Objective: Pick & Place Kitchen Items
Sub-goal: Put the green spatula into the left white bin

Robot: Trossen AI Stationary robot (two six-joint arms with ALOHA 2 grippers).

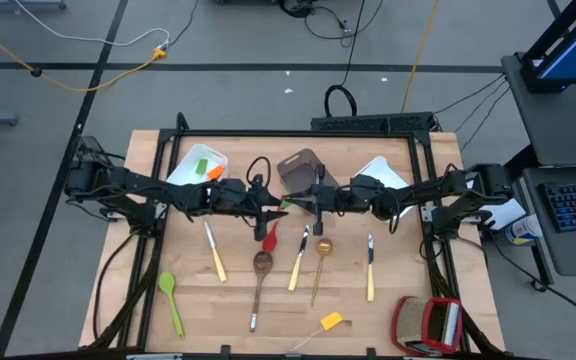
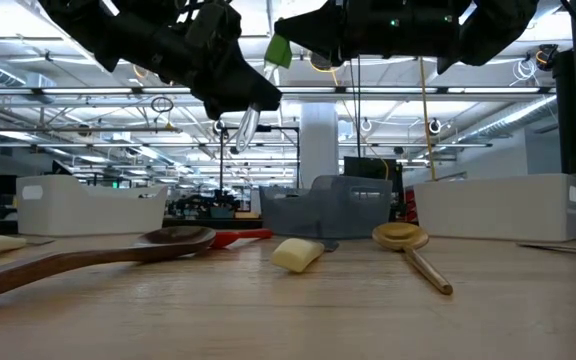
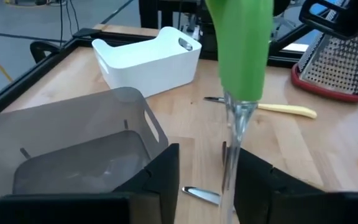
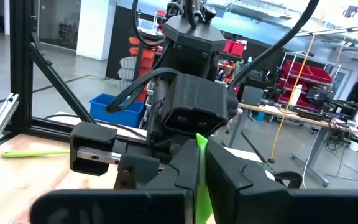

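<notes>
Green utensil (image 3: 241, 50) pinched by the right jaws mid-air; right wrist view confirms right pinch.

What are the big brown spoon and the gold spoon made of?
The big brown spoon looks like wood: dull, dark brown, no glints. The gold spoon could be metal or light wood: its bowl is yellowish-gold with only a soft sheen, so I can't tell for sure.
</notes>
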